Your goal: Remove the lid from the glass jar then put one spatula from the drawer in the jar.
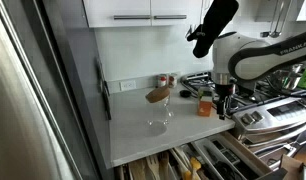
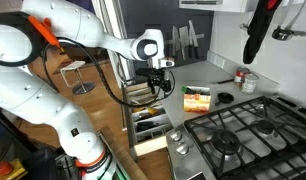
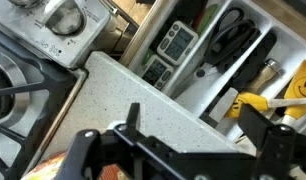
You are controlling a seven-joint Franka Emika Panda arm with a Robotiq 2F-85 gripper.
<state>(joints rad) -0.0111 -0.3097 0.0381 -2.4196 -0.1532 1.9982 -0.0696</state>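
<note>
Black two-finger gripper fills the bottom of the wrist view, its fingers spread wide apart with nothing between them, hanging over the pale speckled stone countertop near the black gas stove

Clear glass jar stands on the counter in an exterior view, well apart from the gripper. It is short, see-through and looks empty. A brown wooden lid lies tilted at its mouth; whether it rests on the rim or just behind it I cannot tell. An orange-and-yellow packet lies on the counter just beside the gripper

Below the counter edge the white divided utensil drawer is pulled open. One compartment holds black-handled tools, another a yellow spatula with a smiley face on a yellow piece beside it, and a third two small grey devices. Both exterior views also show the drawer open and full of utensils
</note>
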